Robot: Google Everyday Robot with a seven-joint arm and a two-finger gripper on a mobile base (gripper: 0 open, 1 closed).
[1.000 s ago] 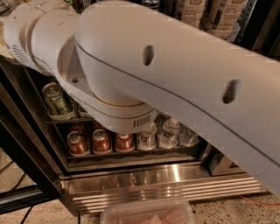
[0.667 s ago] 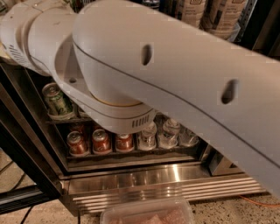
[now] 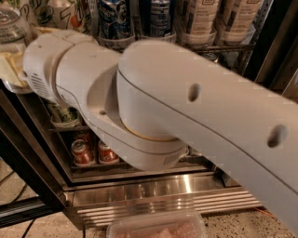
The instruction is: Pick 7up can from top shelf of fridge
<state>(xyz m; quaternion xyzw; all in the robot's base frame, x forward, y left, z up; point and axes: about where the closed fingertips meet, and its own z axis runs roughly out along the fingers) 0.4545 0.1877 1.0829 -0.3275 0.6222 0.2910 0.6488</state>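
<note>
White 7up cans (image 3: 65,14) with green logo and red dot stand at the top left on the top shelf (image 3: 228,46), a dark wire rack with clear cup holders. Tall blue cans (image 3: 114,18) and pale cans (image 3: 200,16) stand to their right. My white arm (image 3: 186,116) fills the middle of the view and reaches to the upper left. My gripper (image 3: 11,65) shows only partly at the left edge, just below and left of the 7up cans. The fridge (image 3: 163,190) shows its ribbed steel base panel below.
A lower rack holds a short green can (image 3: 65,116) and copper-red cans (image 3: 83,152). The dark door frame (image 3: 28,158) runs down the left. A clear plastic container (image 3: 158,228) lies on the floor in front. Cables (image 3: 14,223) lie at bottom left.
My arm has moved lower in the view, so the top shelf's cans now show. My arm has also shifted to the right in the view.
</note>
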